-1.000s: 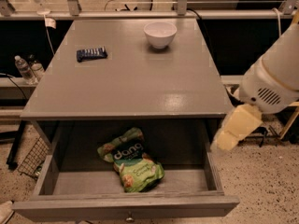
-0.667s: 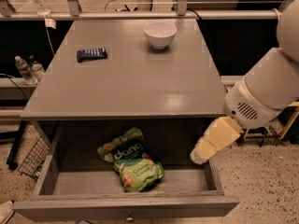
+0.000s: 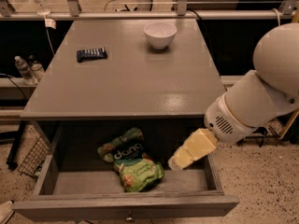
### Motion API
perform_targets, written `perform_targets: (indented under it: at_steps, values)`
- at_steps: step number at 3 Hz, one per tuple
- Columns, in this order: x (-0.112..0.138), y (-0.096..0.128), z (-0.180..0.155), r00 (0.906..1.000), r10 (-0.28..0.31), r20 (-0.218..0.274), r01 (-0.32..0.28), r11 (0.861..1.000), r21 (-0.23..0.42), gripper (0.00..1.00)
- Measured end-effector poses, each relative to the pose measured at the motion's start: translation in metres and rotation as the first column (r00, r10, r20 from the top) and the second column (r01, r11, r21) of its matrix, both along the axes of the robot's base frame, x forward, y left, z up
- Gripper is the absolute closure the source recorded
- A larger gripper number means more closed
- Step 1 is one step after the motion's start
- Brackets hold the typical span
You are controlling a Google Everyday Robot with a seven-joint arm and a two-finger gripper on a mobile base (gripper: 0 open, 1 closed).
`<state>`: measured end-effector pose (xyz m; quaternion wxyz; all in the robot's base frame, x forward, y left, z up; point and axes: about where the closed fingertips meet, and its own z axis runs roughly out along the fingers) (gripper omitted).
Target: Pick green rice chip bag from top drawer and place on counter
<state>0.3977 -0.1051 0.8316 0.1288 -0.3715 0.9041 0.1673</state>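
grey counter [image 3: 140, 87] fills the middle of the view, and under its front edge the drawer [image 3: 126, 208] stands pulled out. the bag [image 3: 133, 160] lies on the drawer floor, a little left of centre, label up and turned askew. my gripper [image 3: 177, 161] hangs in the drawer's right half, near the bag's right edge and, as far as i can see, apart from it. whether it is wide or narrow i cannot tell.

the step in hand, as i judge it, is the reach for the bag. to do it well i should move left and down over the pouch, staying below the counter's front edge and off the right drawer wall. i should close on the crinkled body rather than a flat corner, since so light a pouch may slide on the floor. a lift out toward the drawer front, then up, should clear the counter's lip.

counts: one bag, one open drawer, one counter, one white bowl [image 3: 160, 34] at the counter's back, one dark packet [image 3: 91, 54] on its left, two bottles [image 3: 23, 69] on the ledge at far left, one gripper.
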Motion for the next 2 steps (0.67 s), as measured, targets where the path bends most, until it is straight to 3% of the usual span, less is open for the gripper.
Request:
perform_targets:
  at_steps: [1,2]
  values:
    - [0.001,0.008,-0.009,1.0000,0.009,0.001,-0.009,1.000,0.020,0.00]
    - [0.004,0.027,-0.050,0.9994,-0.012,-0.031,0.014,0.998,0.055,0.00]
